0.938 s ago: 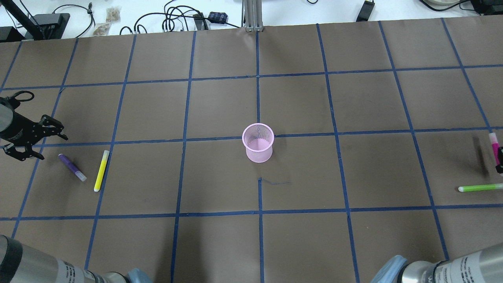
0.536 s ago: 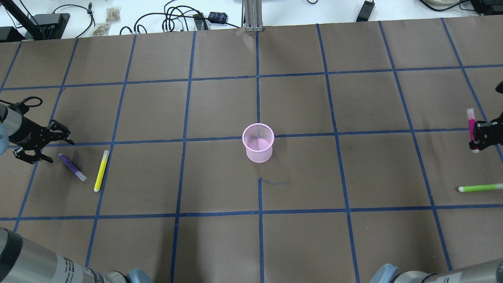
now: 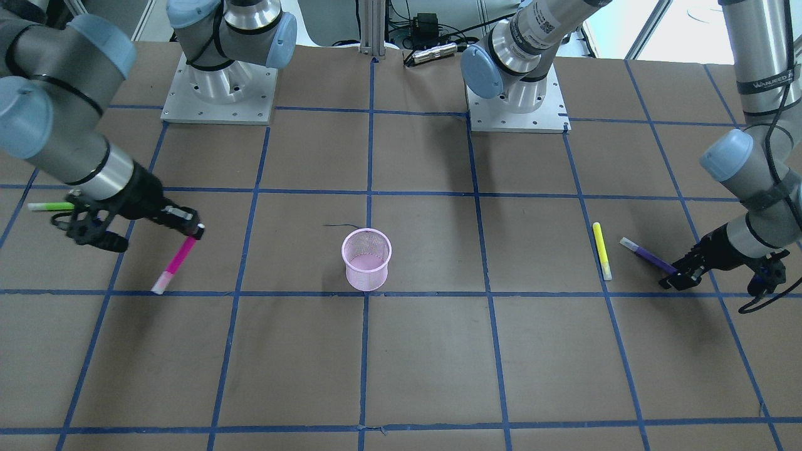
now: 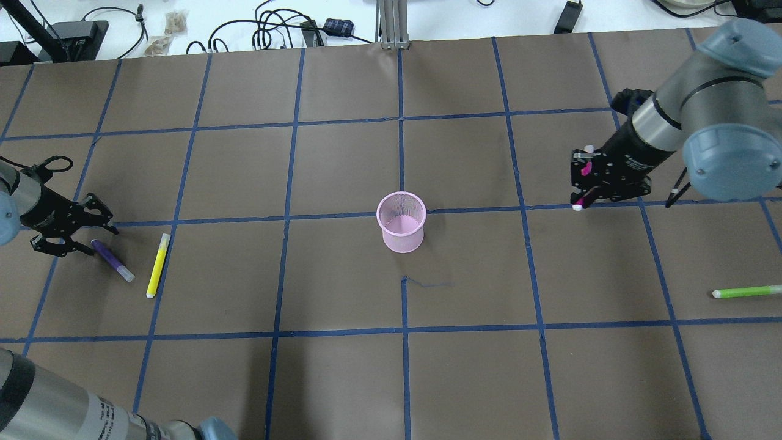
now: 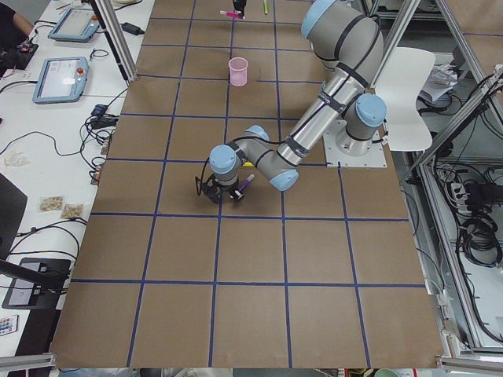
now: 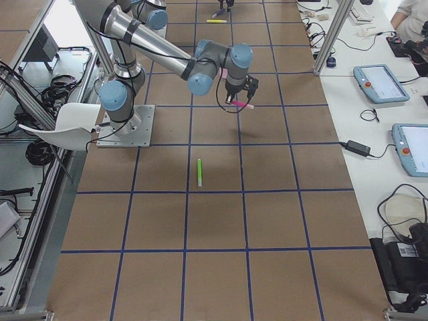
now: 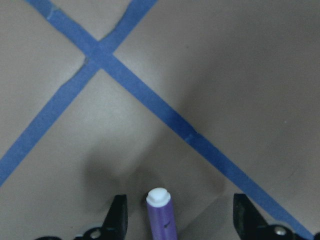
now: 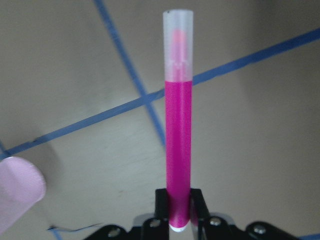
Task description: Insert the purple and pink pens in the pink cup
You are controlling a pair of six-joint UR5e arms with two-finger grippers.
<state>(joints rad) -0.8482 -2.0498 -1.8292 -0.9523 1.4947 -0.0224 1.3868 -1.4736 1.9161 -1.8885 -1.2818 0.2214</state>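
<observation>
Two pens of the task are both outside the pink cup [image 4: 401,222], which stands upright near the middle of the brown surface [image 4: 342,159] with its blue tape grid.

The right arm [image 4: 672,122] reaches in on the cup's right. Its jaws are closed on one end of the pink pen [image 8: 178,145]. The rest of the pen sticks out past the jaws with its clear cap at the far end. In the front-facing view it slants down, lifted off the surface and well apart from the cup.

The left arm [image 4: 36,208] is low at the far left. Its jaws are spread wide on either side of the end of the purple pen [image 4: 112,260], which lies flat on the surface. The wrist view shows a gap between the pen and each finger.

A yellow pen [image 4: 157,265] lies just beside the purple one, on the cup's side. A green pen [image 4: 746,292] lies near the right edge.
</observation>
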